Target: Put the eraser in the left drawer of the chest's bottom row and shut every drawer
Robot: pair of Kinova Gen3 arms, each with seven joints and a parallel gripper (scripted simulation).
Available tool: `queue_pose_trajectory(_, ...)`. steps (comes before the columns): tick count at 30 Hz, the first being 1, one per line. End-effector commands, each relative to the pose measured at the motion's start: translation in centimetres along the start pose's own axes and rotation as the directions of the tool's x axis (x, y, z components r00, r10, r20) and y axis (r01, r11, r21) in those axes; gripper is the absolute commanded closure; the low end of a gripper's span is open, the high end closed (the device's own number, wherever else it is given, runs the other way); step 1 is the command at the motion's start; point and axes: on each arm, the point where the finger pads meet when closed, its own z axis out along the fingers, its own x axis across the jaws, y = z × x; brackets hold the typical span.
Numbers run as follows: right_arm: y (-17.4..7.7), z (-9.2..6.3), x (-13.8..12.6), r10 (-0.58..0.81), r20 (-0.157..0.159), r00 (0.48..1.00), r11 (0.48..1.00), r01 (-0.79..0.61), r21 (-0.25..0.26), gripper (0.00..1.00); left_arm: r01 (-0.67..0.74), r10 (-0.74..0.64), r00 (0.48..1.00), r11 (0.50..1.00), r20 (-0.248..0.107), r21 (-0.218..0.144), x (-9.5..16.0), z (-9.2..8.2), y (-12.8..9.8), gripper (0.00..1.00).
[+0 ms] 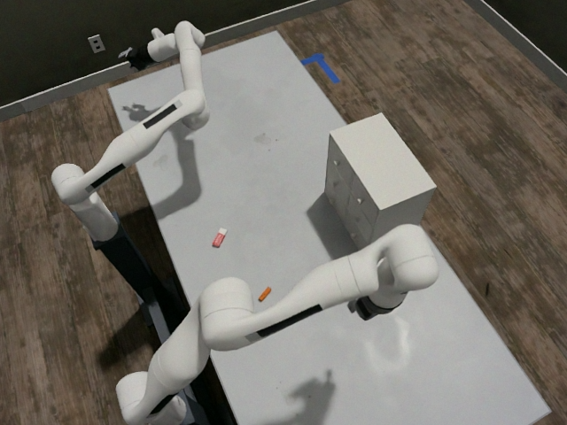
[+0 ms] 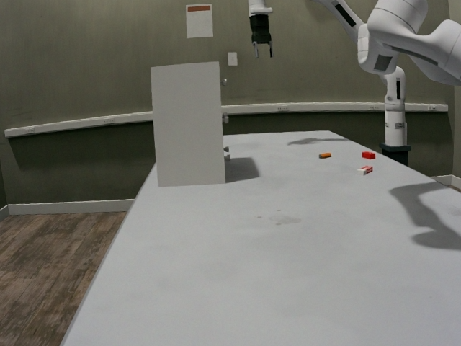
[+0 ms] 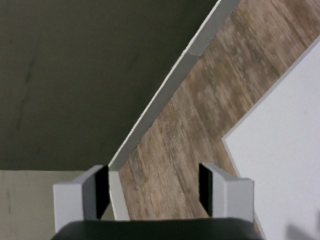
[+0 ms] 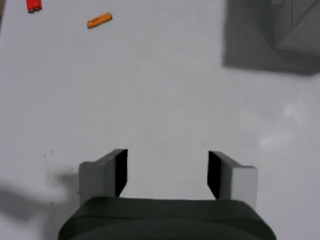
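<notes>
White chest (image 1: pixel 382 159) (image 2: pixel 189 125) (image 4: pixel 300 30), 1; grippers (image 1: pixel 133 56), 2.

Olive-green walls (image 1: pixel 50 27) (image 2: pixel 89 45) (image 3: pixel 90 75) above brown wood-plank flooring (image 1: pixel 457 114) (image 2: pixel 45 260) (image 3: pixel 200 100).

So the eraser (image 1: pixel 219 237) (image 2: pixel 365 170) is red and white with lettering, the chest (image 1: pixel 382 159) (image 2: pixel 188 125) is plain off-white, and the counter (image 1: pixel 247 182) (image 2: pixel 238 260) (image 3: pixel 285 130) (image 4: pixel 160 100) is pale grey with a few darker blotches.

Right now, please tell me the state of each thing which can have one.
Left gripper: open.
Right gripper: open, pointing down.
Chest drawers: appear shut.
Eraser: lying on the table, not held.
</notes>
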Motion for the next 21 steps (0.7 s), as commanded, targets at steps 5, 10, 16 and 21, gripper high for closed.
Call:
queue_pose_trajectory(5,0.12,-2.46,0.11,0.031,-0.025,0.999,0.996,-0.033,-0.081,0.00,0.002,-0.002,1.000,1.000,0.000,0.001,-0.13,-0.07,-0.03,0.00)
queue_pose_trajectory(10,0.12,-2.65,0.10,0.034,-0.028,0.999,0.996,-0.036,-0.086,0.00,0.002,-0.002,1.000,1.000,0.000,0.001,-0.13,-0.07,-0.03,0.00)
queue_pose_trajectory(16,0.12,-2.65,0.10,0.034,-0.028,0.999,0.996,-0.036,-0.086,0.00,0.002,-0.002,1.000,1.000,0.000,0.001,-0.13,-0.07,-0.03,0.00)
queue_pose_trajectory(21,0.12,-2.65,0.10,0.034,-0.028,0.999,0.996,-0.036,-0.086,0.00,0.002,-0.002,1.000,1.000,0.000,0.001,-0.13,-0.07,-0.03,0.00)
